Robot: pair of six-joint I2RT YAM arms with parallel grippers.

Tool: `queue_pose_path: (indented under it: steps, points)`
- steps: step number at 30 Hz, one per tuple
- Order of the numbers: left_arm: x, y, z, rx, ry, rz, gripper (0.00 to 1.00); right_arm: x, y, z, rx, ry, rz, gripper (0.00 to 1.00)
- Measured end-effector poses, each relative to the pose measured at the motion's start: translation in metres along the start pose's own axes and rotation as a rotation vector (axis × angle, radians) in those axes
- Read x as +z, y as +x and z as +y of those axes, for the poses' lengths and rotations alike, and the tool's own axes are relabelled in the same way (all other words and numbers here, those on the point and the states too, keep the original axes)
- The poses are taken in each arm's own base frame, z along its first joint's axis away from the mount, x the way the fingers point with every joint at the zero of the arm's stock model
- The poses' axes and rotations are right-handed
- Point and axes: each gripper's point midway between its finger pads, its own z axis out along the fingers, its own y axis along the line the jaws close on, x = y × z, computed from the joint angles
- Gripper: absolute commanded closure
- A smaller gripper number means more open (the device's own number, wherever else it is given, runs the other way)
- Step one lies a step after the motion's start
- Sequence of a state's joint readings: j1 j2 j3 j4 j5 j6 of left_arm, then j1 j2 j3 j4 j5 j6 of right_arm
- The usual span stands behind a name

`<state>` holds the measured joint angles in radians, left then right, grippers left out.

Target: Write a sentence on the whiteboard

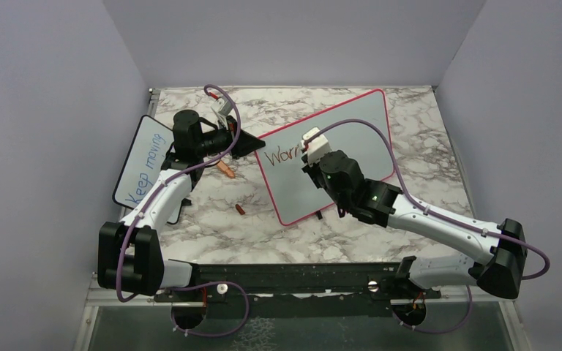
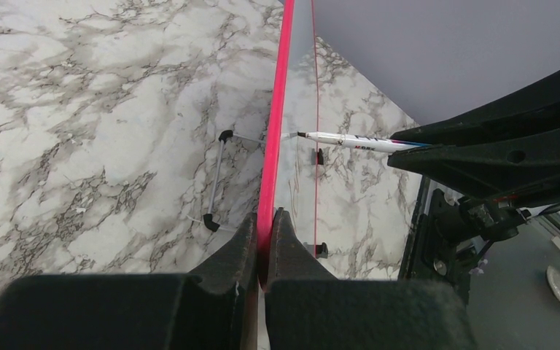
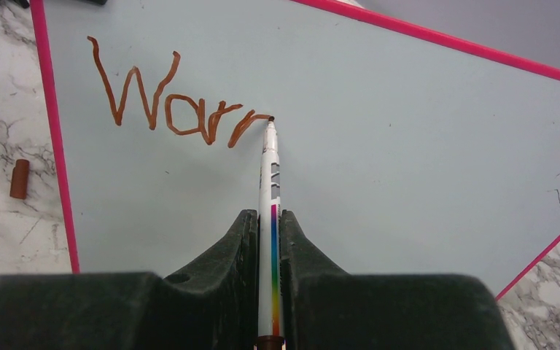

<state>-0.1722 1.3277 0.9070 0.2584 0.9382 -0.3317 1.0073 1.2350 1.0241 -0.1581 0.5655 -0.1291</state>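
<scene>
Right jaws clamp marker (image 3: 272, 182), tip seemingly touching whiteboard (image 3: 408, 146) beside "Warr" (image 3: 168, 109).

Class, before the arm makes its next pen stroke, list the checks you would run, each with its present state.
1. Grip of right gripper on marker: ok.
2. Tip of marker touching whiteboard: ok.
3. Hold of left gripper on the whiteboard's pink frame: ok.
4. Finished sentence: not ok, only "Warr".
5. Loose brown cap off the board: ok.
6. Ink remaining: cannot tell.
</scene>
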Motion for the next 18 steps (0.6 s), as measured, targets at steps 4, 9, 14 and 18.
queue_pose_path:
  steps: [4,9,14,18]
  points:
    - [0.0,0.0,0.0,0.0,0.0,0.0,1.0,-0.001,0.003,-0.001,0.003,-0.002,0.013,1.0]
    - [0.0,0.0,0.0,0.0,0.0,0.0,1.0,-0.003,0.009,0.003,0.007,-0.031,0.035,1.0]
    - [0.0,0.001,0.0,-0.002,-0.001,0.002,1.0,-0.004,0.014,0.007,0.003,-0.054,0.054,1.0]
    - [0.0,0.001,0.0,-0.003,-0.001,0.002,1.0,-0.004,0.014,0.007,0.004,-0.055,0.054,1.0]
